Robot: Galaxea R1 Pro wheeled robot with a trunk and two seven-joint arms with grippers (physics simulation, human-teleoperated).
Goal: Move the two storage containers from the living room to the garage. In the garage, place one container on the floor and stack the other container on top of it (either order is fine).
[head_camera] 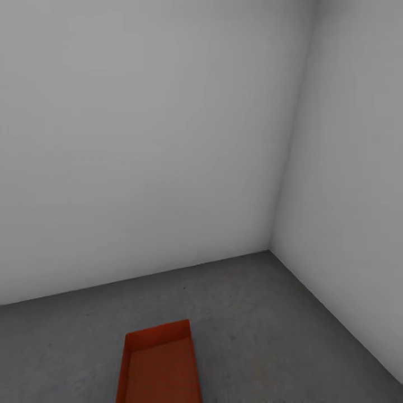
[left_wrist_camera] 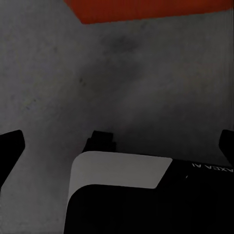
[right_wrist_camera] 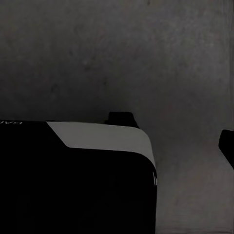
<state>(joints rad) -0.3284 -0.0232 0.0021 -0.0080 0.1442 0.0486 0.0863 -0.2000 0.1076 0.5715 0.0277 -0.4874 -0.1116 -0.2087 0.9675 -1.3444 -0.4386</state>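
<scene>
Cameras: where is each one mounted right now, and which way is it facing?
Head: high, angled down into a corner of white walls, floor and a bin; no robot parts.
Left wrist: faces down at floor, bin edge; dark fingers, robot base.
Right wrist: faces down at floor; fingertip, base.
Shared: head and left wrist both see the bin.

I stand in a bare garage corner: plain white walls (head_camera: 140, 140) meet at about one o'clock, and dark grey speckled concrete floor (head_camera: 252, 324) spreads beneath me. At about twelve o'clock one orange-red storage container (head_camera: 159, 364) sits on that concrete, nothing else furnishing the room.
</scene>
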